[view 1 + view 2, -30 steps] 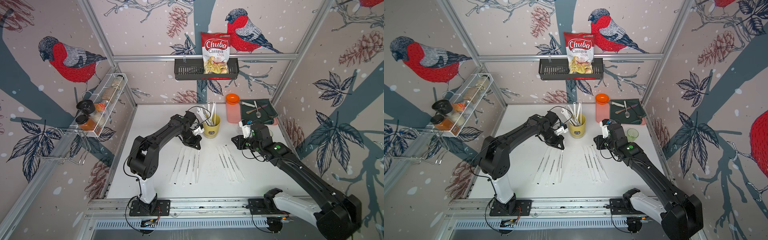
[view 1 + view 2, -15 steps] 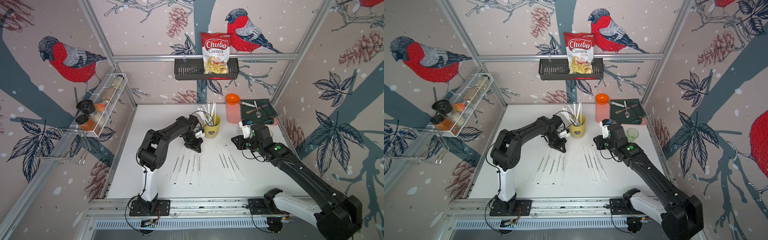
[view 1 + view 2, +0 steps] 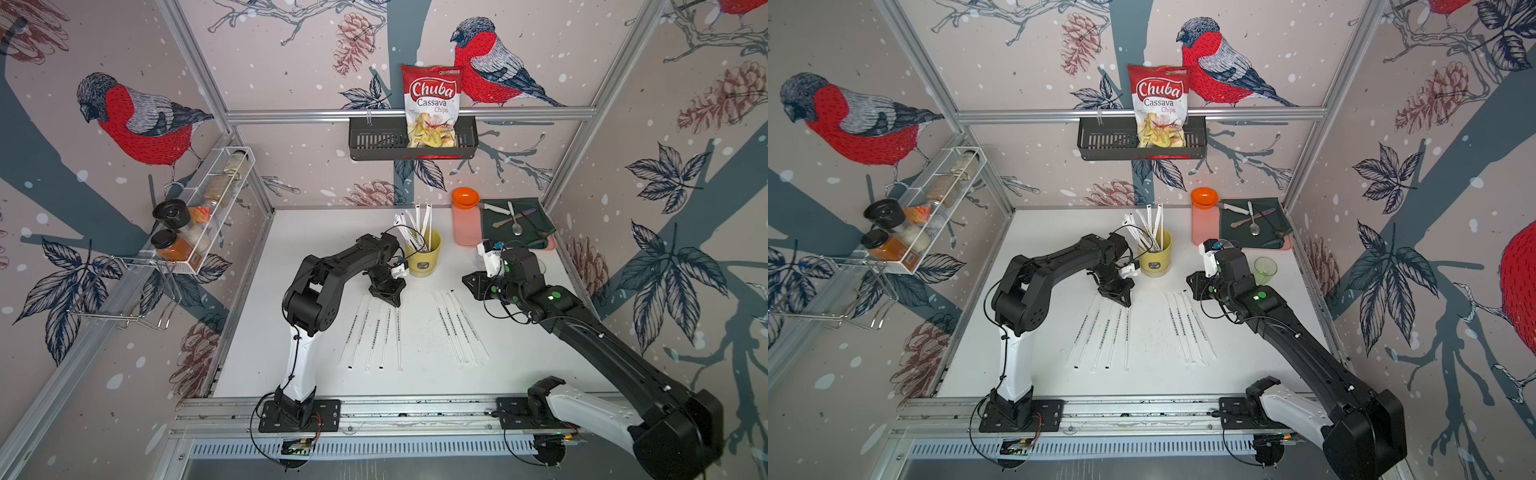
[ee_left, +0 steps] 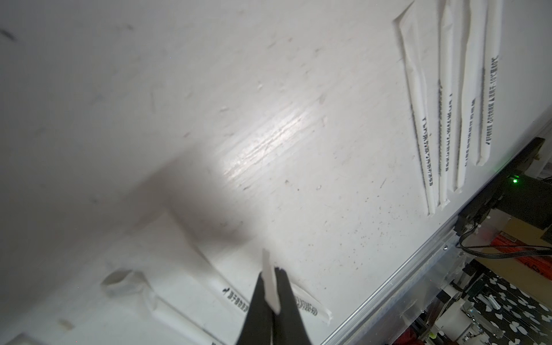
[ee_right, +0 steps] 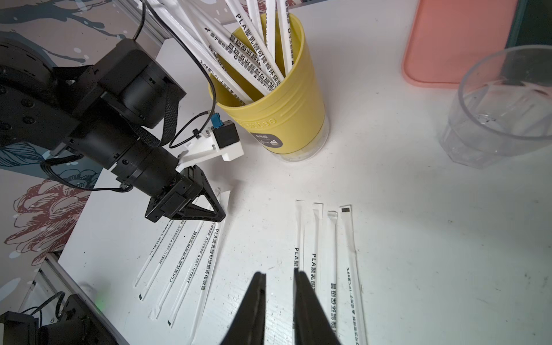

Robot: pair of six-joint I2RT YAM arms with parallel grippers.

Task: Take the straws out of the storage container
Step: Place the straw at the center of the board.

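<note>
The yellow storage container (image 3: 424, 257) (image 3: 1155, 259) (image 5: 283, 113) stands at the middle back of the table, and several white-wrapped straws (image 3: 417, 226) (image 3: 1148, 226) (image 5: 239, 44) lean in it. Just in front of it my left gripper (image 3: 392, 301) (image 3: 1123, 301) (image 4: 273, 274) points down, shut on the wrapper end of one straw (image 3: 398, 332) whose length lies on the table. Several more straws (image 3: 370, 332) (image 5: 179, 257) lie beside it. Another group of straws (image 3: 459, 328) (image 3: 1187, 328) (image 5: 331, 254) lies to the right. My right gripper (image 3: 469, 284) (image 5: 279, 276) hovers open at that group's far end, holding nothing.
A clear glass (image 3: 1265, 270) (image 5: 504, 104) stands right of my right wrist. Behind it are a flat pink tray with an orange bowl on it and a dark tray (image 3: 540, 212) of cutlery. A spice rack (image 3: 199, 216) hangs on the left wall. A metal rail (image 3: 395, 409) borders the front.
My left arm's elbow has swung right, and its gripper has sunk slightly toward the front with the straw end in it. The right arm has stayed still.
</note>
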